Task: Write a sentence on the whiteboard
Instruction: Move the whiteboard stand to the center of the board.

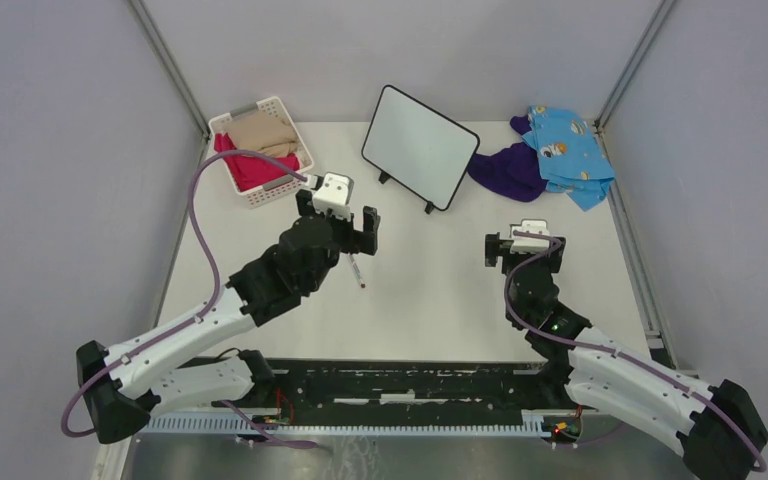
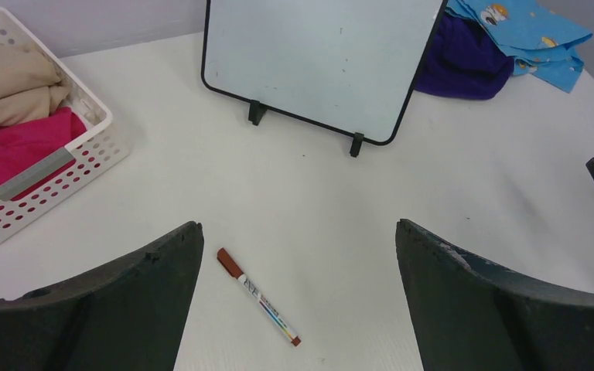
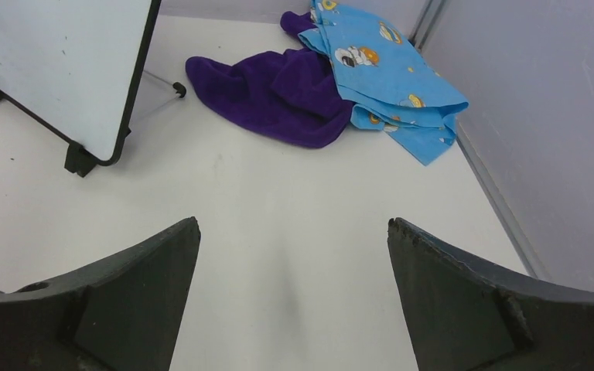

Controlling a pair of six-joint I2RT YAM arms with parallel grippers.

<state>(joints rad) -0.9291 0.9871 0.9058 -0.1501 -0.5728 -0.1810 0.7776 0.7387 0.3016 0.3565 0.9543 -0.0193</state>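
Left tool (image 2: 298,232): jaws spread wide, gripping nothing, hanging over the tabletop (image 1: 430,290) with the marker (image 2: 259,297) lying flat below and between its fingers (nearer the left one).

Right tool (image 3: 292,224): jaws likewise spread, empty, over bare tabletop, well apart from every item.

Marker: slim white barrel, brown cap on the end towards the whiteboard, apparently closed. Judged light, stiff and smooth, liable to roll. Best taken across mid-barrel, and the cap must come off before any writing.

Whiteboard (image 1: 420,145): far middle of the tabletop, well apart from both tools, between the basket (image 2: 85,166) and the purple cloth (image 1: 505,170). It stands tilted back on little black feet with a wire prop behind (seen from the right wrist), face towards the arms. The surface is blank apart from a few specks, and no sentence is written on it yet. Judged light and rigid, likely to slide or tip back under pen pressure. Steady it by the black frame edge, not by the writing face.

Basket: white, perforated, far left, holding tan and pink fabric.

Cloths: the purple one is soft and heaped, with a blue printed cloth (image 1: 565,150) partly over it, far right.

Tabletop: white, matt, flat.

Room: plain grey-lilac panels on three sides, with metal posts in the far corners.
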